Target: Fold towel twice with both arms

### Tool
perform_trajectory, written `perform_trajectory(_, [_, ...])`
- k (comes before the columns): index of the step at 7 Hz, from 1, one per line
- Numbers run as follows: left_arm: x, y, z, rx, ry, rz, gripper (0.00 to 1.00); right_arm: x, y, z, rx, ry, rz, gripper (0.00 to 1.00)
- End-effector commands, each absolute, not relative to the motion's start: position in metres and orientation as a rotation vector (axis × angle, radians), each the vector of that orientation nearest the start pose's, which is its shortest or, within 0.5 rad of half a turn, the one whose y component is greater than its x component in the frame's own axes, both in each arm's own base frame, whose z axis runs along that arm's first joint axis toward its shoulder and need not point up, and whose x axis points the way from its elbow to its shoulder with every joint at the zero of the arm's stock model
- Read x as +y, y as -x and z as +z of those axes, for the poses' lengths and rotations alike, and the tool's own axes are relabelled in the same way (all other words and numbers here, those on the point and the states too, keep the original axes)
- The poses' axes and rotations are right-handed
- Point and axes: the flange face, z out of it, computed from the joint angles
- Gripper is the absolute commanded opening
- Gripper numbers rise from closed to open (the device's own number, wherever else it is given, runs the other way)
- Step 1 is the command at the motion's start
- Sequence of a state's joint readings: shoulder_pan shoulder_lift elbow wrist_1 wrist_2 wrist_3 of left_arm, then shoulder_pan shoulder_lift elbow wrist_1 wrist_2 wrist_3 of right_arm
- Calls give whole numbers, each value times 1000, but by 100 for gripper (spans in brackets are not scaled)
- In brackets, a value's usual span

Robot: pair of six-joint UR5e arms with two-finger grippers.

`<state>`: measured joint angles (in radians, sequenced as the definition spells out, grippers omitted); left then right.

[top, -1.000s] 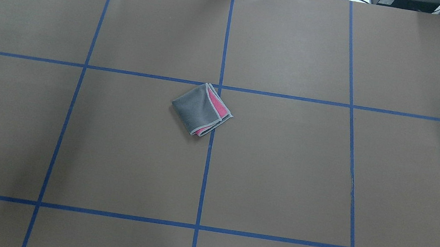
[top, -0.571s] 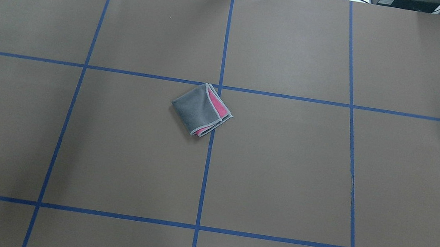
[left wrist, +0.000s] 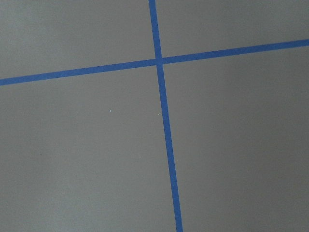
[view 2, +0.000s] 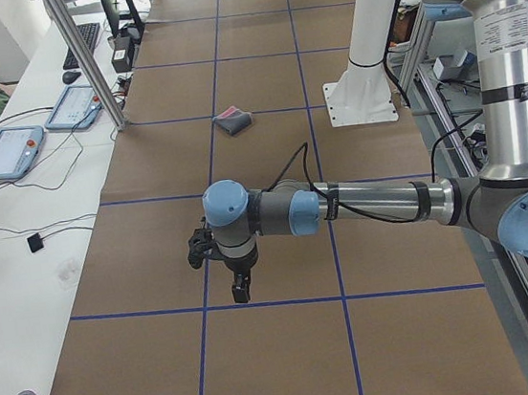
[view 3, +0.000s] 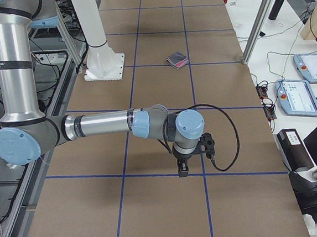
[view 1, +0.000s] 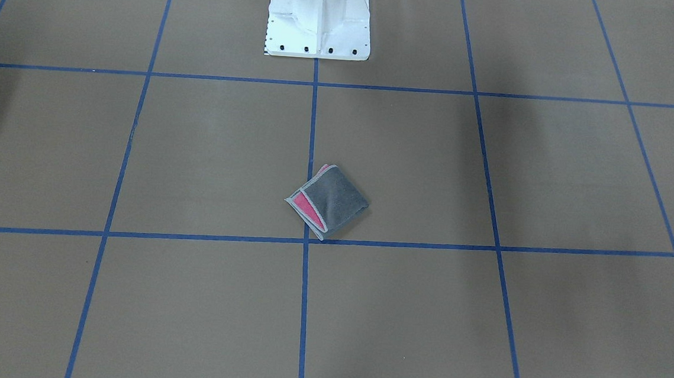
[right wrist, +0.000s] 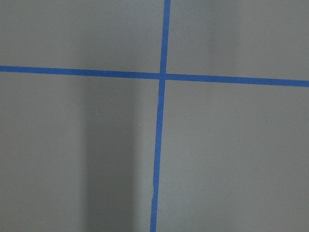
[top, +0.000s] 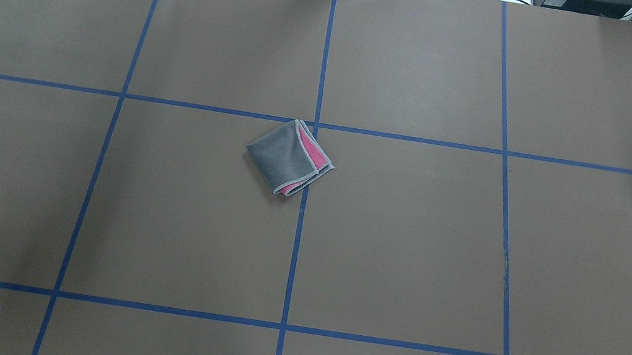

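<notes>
The towel lies folded into a small square near the table's middle, dark grey face up, with a pink strip and light grey edge showing along one side. It also shows in the front view and in both side views. My left gripper hangs over the table far from the towel, at the table's left end. My right gripper hangs likewise at the right end. I cannot tell whether either is open or shut. Both wrist views show only brown paper and blue tape.
The table is covered in brown paper with a blue tape grid. The white pedestal base stands at the robot's side. Tablets and cables lie on the white bench beyond the far edge.
</notes>
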<state>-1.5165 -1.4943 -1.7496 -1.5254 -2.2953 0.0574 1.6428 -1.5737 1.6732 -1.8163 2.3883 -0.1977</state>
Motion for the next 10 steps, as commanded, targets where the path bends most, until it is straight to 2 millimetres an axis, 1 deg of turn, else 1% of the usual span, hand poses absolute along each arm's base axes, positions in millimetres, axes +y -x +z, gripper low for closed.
perform_trajectory(1, [-478, 45, 606, 716, -58, 127, 100, -472, -95, 634, -829, 34, -54, 100])
perform_trajectory(2, [-478, 45, 605, 718, -60, 126, 100, -472, -95, 636, -828, 37, -53, 100])
perform_trajectory(3, [-478, 45, 604, 718, -63, 127, 100, -475, -94, 629, -823, 15, -50, 100])
perform_trajectory(4, [-479, 45, 602, 718, -67, 129, 100, -479, -93, 627, -817, -2, -4, 100])
perform_trajectory(5, [-479, 46, 600, 718, -71, 128, 100, -478, -92, 634, -811, -32, -9, 100])
perform_trajectory(6, [-479, 46, 599, 718, -72, 129, 100, -480, -88, 638, -807, -51, -26, 100])
perform_trajectory(8, [-482, 46, 596, 717, -79, 130, 100, -483, -72, 638, -810, -46, -62, 100])
perform_trajectory(10, [-481, 46, 599, 717, -74, 128, 100, -484, -71, 635, -810, -49, -63, 100])
